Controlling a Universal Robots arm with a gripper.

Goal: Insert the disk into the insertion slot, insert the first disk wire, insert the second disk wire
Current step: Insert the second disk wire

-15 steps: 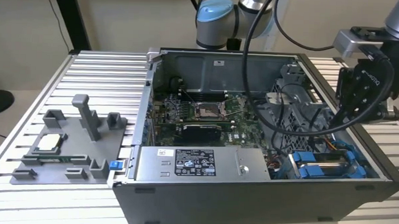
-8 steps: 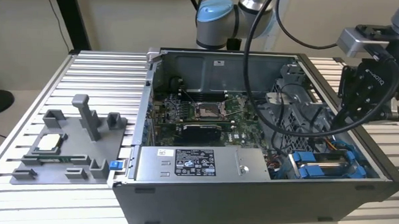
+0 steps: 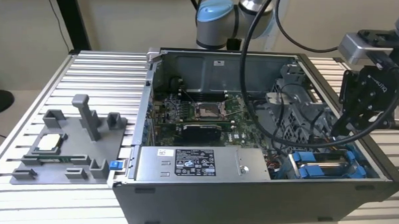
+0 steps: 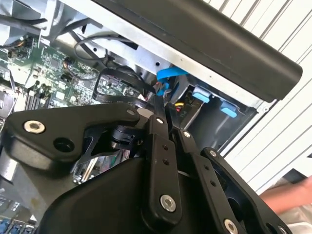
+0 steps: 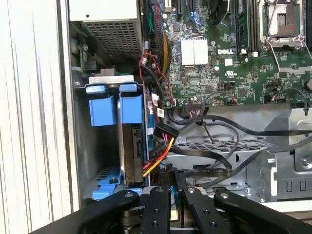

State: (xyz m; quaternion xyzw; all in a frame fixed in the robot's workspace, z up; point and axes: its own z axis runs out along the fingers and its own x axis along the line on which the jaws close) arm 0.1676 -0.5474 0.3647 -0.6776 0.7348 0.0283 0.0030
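Pinched narrow on a flat black wire [image 5: 204,171], the gripper [image 5: 174,187] hangs over the case's [image 3: 249,203] right edge, crowded by cables. Nearby, the disk [image 5: 131,141] sits in the insertion slot [image 5: 105,183].

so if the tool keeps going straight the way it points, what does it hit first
Probably the black cable lying right ahead of the tool in the first wrist view, by the disk standing in its blue-railed slot. Depth is hard to judge, so this is tentative.
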